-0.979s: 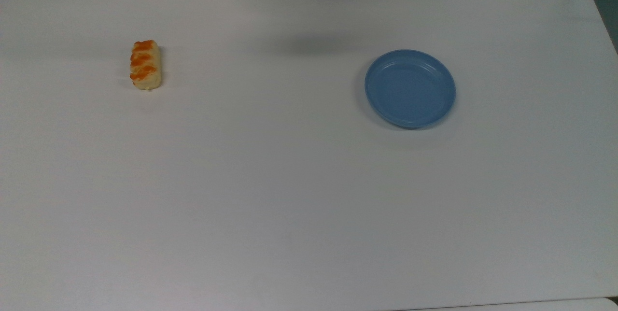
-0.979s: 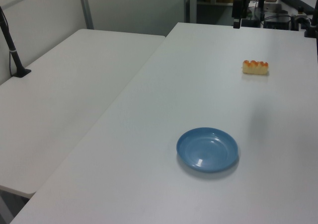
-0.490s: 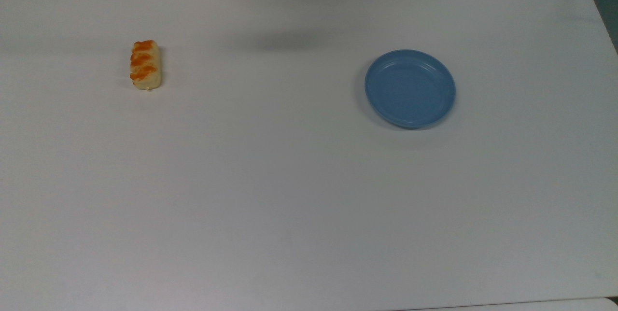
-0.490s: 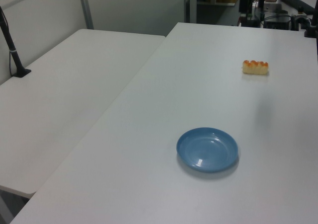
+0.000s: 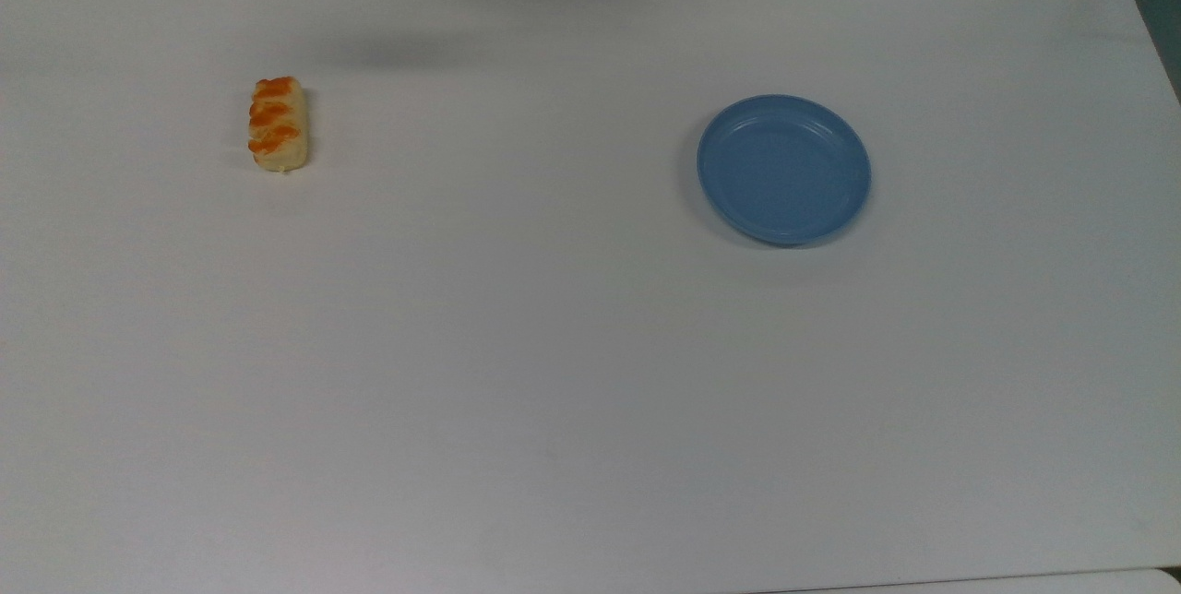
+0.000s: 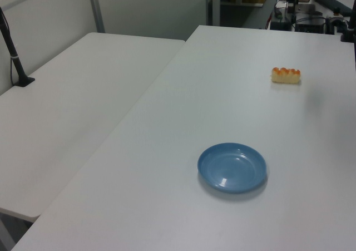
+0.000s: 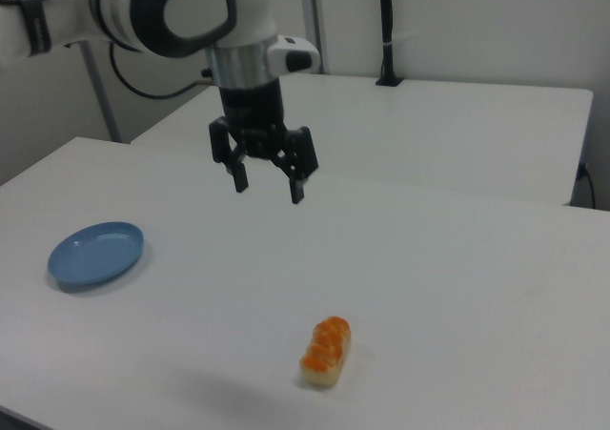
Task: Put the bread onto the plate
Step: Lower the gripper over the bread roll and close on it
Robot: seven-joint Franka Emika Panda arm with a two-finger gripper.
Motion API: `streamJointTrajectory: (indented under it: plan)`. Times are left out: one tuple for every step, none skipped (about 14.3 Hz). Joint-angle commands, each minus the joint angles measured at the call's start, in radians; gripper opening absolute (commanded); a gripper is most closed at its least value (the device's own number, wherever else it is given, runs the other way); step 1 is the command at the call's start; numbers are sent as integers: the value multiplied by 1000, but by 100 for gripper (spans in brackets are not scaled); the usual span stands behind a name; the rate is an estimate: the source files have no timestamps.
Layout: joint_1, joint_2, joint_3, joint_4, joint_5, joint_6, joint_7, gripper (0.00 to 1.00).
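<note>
Here the small oblong pale-yellow bread [image 5: 277, 124], topped with orange-brown glazed bumps, lies flat on the wide white table [image 5: 554, 373], well apart from the round shallow blue plate [image 5: 783, 169]. In the top view the bread is toward the top view's left and the plate toward the top view's right, each alone on bare tabletop. In the left view the bread [image 6: 286, 75] sits farther back, near the left view's right edge, while the plate [image 6: 232, 167] lies nearer the camera with nothing on it.

In the right view the black two-finger gripper [image 7: 266, 183] hangs from the white and grey robot arm [image 7: 181, 10], pointing straight down above the table. Its two fingers [image 7: 296, 189] stand clearly apart with empty space between them, gripping nothing. The gripper is raised well above the tabletop, between the plate [image 7: 96, 253] at the right view's left and the bread [image 7: 327, 350] nearer the camera, touching neither.

A second white table [image 6: 72, 112] adjoins the first along the left view's left, and a black post [image 6: 14, 56] stands on it.
</note>
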Motion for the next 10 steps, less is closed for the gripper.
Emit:
streamJointTrajectory:
  plan:
    - [-37,9,-5,-89,-17,92,-37,100]
    - [-41,9,-5,-143,-20,147,-43,100]
    - [-44,11,-5,-213,-38,213,-58,100]
    - [-44,12,-5,-285,-69,296,-70,100]
    - [-47,20,-5,-348,-89,386,-70,100]
    - [-54,44,-7,-396,-100,471,-70,100]
    - [-58,76,-5,-419,-107,532,-72,100]
    - [-61,119,-7,-423,-118,568,-72,100]
    - [-61,153,-7,-421,-127,591,-72,100]
    - [-60,175,-5,-421,-127,614,-72,100]
